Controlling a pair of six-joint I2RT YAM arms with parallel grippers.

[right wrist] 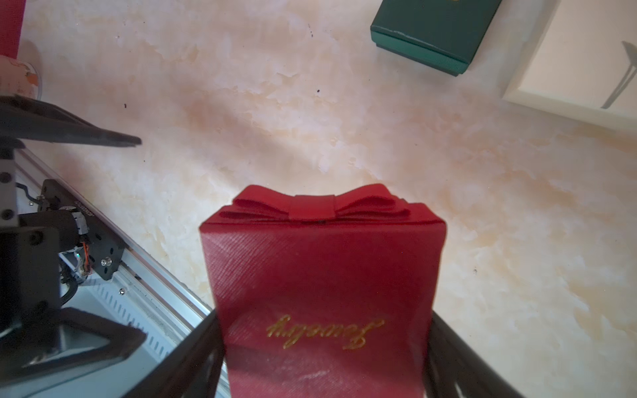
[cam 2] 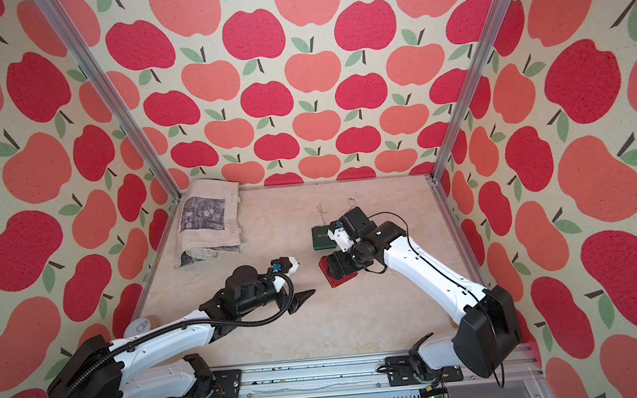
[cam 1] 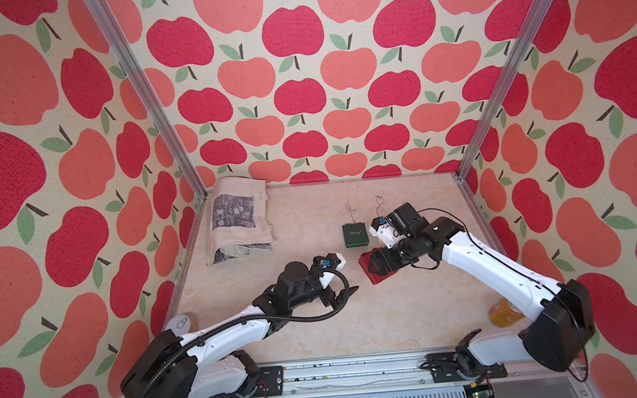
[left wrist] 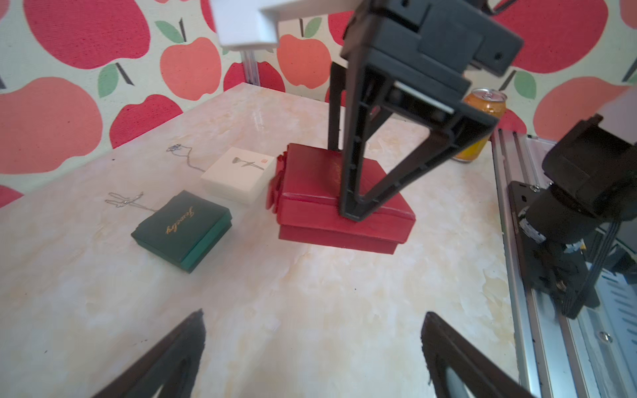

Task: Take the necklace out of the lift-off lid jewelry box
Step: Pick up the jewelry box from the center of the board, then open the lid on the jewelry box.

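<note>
A red jewelry box [left wrist: 310, 186] with a bow and gold lettering is held up in the air right of the table's middle, its lid on; the necklace is hidden. My right gripper [right wrist: 322, 320] comes down from above and is shut on the box [right wrist: 320, 268], one finger on each side of the lid. In both top views the arm covers most of the box [cam 1: 369, 277] [cam 2: 333, 280]. My left gripper [left wrist: 314, 313] [cam 1: 346, 295] hangs open and holds nothing, a short way from the box on a plain side next to the bow side.
A green box [left wrist: 179, 227] and a white box [left wrist: 238, 172] lie just behind the red one, each with a thin silver chain [left wrist: 124, 200] [left wrist: 179, 149] on the table beside it. Folded cloth [cam 1: 237, 222] at back left. Orange can [cam 1: 504, 313] at front right.
</note>
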